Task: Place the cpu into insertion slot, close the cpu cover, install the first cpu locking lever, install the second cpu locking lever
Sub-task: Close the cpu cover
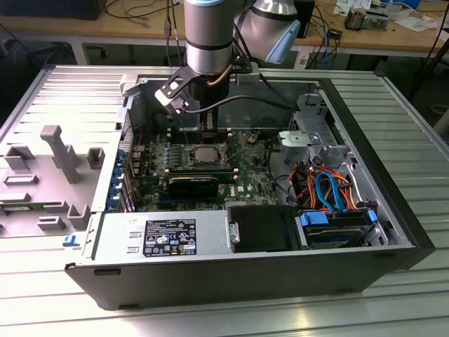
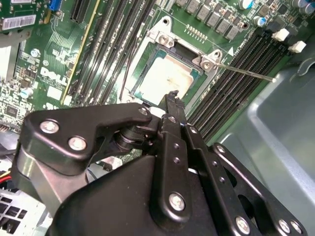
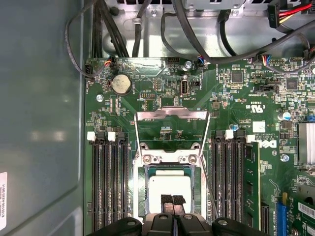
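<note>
One cpu (image 3: 170, 186) seated in one insertion slot (image 3: 140, 191); one cpu cover (image 3: 171, 115) tipped up open. Arm (image 1: 208, 42) vertical; gripper (image 3: 173, 199) over cpu, fingertips pressed together, holding nothing.

Ribbed silver tabletop (image 1: 393, 126), cluttered wooden workbench (image 1: 70, 28) with cables (image 1: 140, 10) along the far side

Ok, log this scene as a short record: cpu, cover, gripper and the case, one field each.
cpu: lying flat in the insertion slot
cpu cover: tipped up open, not over the chip
gripper: shut, holding nothing, tips over the cpu; contact cannot be told
computer case: side open, motherboard exposed
</note>
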Tool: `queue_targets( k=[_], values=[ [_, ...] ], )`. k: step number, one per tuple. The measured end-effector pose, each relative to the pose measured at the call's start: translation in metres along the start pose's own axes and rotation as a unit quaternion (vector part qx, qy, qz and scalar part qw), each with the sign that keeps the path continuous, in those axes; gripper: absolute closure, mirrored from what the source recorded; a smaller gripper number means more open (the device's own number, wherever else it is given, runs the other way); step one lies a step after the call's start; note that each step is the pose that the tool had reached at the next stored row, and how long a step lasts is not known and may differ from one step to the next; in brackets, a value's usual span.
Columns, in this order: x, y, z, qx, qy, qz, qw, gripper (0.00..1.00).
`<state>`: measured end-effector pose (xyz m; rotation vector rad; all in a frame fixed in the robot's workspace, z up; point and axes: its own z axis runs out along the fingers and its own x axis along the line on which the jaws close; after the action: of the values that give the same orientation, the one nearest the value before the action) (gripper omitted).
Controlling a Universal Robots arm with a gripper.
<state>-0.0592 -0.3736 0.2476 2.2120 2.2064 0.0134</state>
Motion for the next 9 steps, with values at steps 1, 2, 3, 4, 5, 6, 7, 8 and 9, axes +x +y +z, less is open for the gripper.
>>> queue_targets(
  k=[1,2,3,4,5,6,7,8,9],
  values=[
    [0.0000,0.0000,-0.0003,-0.0001,0.0001,0.000,1.0000,0.89],
    [0.0000,0.0000,-0.0003,-0.0001,0.0001,0.000,1.0000,0.89],
    [0.0000,0.0000,-0.0006,0.0000,0.0000,0.000,1.0000,0.89],
    [0.0000,0.0000,-0.0009,0.0000,0.0000,0.000,1.0000,0.89],
    [0.0000,0.0000,-0.0010,0.0000,0.0001,0.000,1.0000,0.89],
    [0.0000,0.0000,-0.0010,0.0000,0.0000,0.000,1.0000,0.89],
    [0.0000,0.0000,-0.0010,0.0000,0.0000,0.000,1.0000,0.89],
    [0.0000,0.0000,-0.0010,0.0000,0.0001,0.000,1.0000,0.89],
    [0.0000,0.0000,-0.0010,0.0000,0.0000,0.000,1.0000,0.89]
  ],
)
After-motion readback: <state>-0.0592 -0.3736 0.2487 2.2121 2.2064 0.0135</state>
